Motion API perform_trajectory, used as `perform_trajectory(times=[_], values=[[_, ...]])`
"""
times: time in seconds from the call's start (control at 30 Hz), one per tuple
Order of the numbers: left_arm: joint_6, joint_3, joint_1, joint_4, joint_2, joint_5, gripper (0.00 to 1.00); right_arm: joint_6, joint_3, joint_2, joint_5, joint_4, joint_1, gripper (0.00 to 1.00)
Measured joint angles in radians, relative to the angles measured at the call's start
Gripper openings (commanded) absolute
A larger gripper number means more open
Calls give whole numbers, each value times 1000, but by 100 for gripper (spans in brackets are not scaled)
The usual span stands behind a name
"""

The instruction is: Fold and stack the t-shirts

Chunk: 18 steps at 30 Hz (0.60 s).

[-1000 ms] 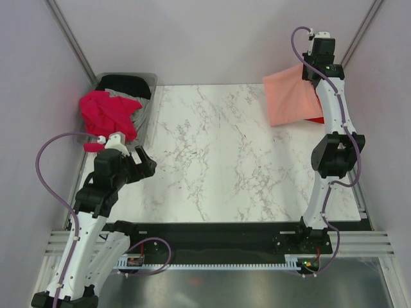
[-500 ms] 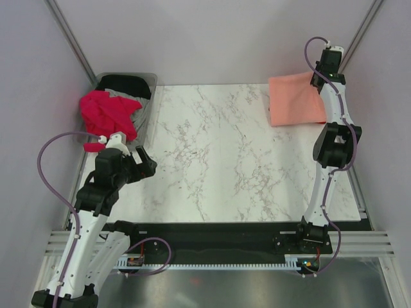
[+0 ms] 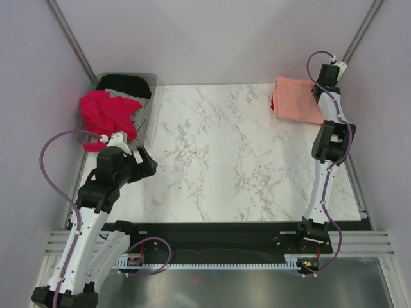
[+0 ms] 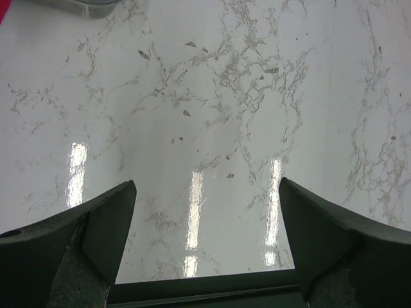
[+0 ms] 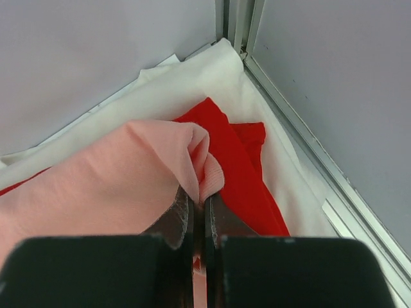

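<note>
Marble tabletop [image 3: 218,160] fills the cell; at its far right corner the right gripper [image 5: 199,202] pinches a fold of the salmon pink t-shirt [image 5: 103,186], which lies over the bright red t-shirt [image 5: 241,170]. The left gripper [image 4: 207,186] hangs wide open over the marble near the bin [image 3: 153,78].

We're seeing bright, even light everywhere, with only soft shadows. The glossy marble table [image 4: 212,96] throws three white glare streaks in our left wrist view.
</note>
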Motion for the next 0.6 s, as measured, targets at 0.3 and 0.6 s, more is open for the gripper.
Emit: perform_trajectory(times=[0.3, 0.6], values=[[0, 0, 0, 0, 6, 0, 99, 55, -3, 16, 9, 89, -9, 67], [0, 0, 0, 0, 6, 0, 99, 165, -174, -93, -7, 125, -21, 98]])
